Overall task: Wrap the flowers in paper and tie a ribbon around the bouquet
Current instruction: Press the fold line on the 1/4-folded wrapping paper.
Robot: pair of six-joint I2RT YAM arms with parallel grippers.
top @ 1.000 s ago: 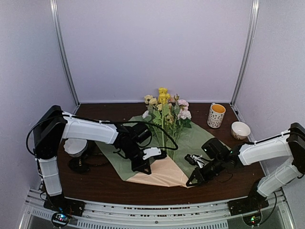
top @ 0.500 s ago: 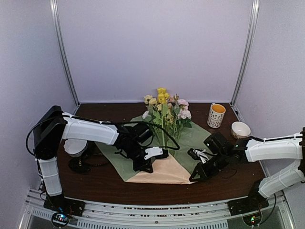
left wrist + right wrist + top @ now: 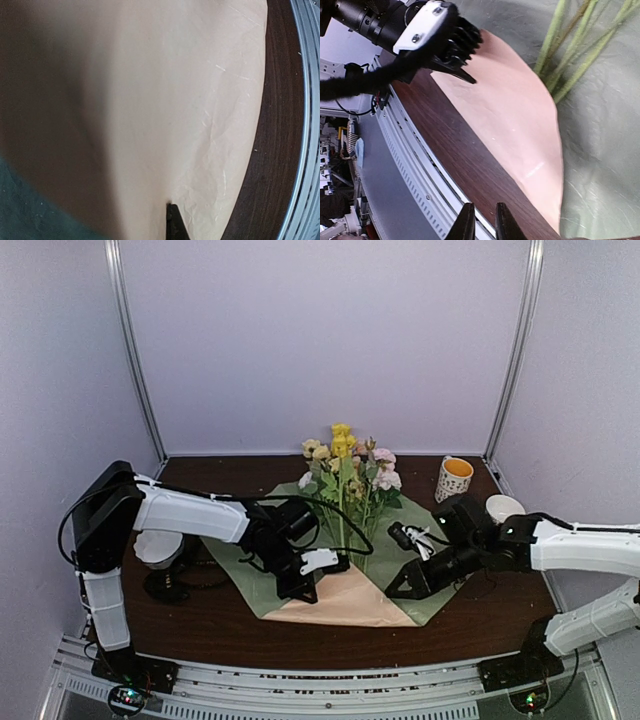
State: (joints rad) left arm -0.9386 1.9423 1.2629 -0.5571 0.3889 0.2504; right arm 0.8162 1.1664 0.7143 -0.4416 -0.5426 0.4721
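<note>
Top external first: see the paper (image 3: 405, 530) spread crinkled over the middle of the dark table (image 3: 200, 625), pale green side up, its 6 o'clock corner folded over to show tan-peach; find the flowers (image 3: 345, 470) on it, blossoms at the 12 o'clock corner, thin green stems running down toward the fold; spot the left gripper (image 3: 300, 588) at 9 o'clock of the peach flap, clenched on the flap's edge; spot the right gripper (image 3: 395, 590) at 3 o'clock of the flap, raised well over the sheet, tips aimed at 8 o'clock; note a patterned mug (image 3: 453, 481) with orange inside at 2 o'clock of the paper, off the sheet; note a cream bowl (image 3: 503, 508) near it at 4 o'clock, partly hidden by the right arm; note a white rounded thing (image 3: 157, 547) behind the left arm at the table's 9 o'clock, cannot tell what.

Left wrist: see peach paper up close filling nearly the whole view; one dark fingertip (image 3: 172, 222) poking out at 6 o'clock; strip of table at 3 o'clock.

Right wrist: see own two fingertips at 6 o'clock, slightly apart, nothing between, so released; metal rail (image 3: 420, 190) showing through the gap; left gripper at 11 o'clock, pinched to a point on the flap's edge; stems at 1 o'clock resting on green paper.
</note>
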